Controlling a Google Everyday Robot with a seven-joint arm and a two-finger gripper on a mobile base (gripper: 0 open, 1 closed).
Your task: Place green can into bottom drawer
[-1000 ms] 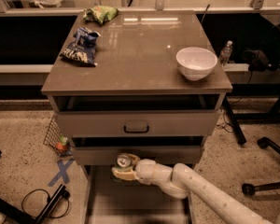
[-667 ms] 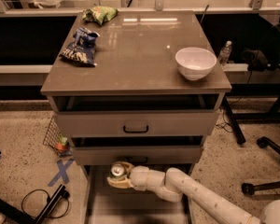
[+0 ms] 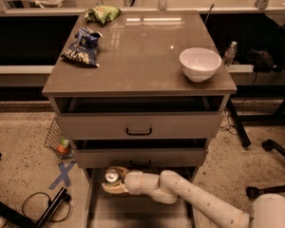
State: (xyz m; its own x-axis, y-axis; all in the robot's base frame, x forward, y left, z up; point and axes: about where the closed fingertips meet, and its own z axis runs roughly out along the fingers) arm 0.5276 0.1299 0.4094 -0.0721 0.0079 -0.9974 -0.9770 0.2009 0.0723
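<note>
Speckled floor [image 3: 19,160], grey-beige cabinet [image 3: 137,122] with a glossy brown top standing in the middle. Far left on the floor: a blue tape cross [image 3: 62,175], and a wire basket [image 3: 53,137] leaning by the cabinet's corner. On the top, left side: blue snack bag [image 3: 83,45], with a green snack bag [image 3: 102,14] behind it at the back edge. Low down, bottom drawer [image 3: 133,215] pulled out, flat floor showing. Gripper [image 3: 115,182] sits over the drawer's back left part, just below the middle drawer's front, jaws closed around the green can [image 3: 112,176]; can upright, silver top facing up, held above the drawer floor. White arm [image 3: 194,198] runs off to the lower right. On the top, right side: white bowl [image 3: 200,63]. Beyond the right edge, a small bottle [image 3: 230,53].
</note>
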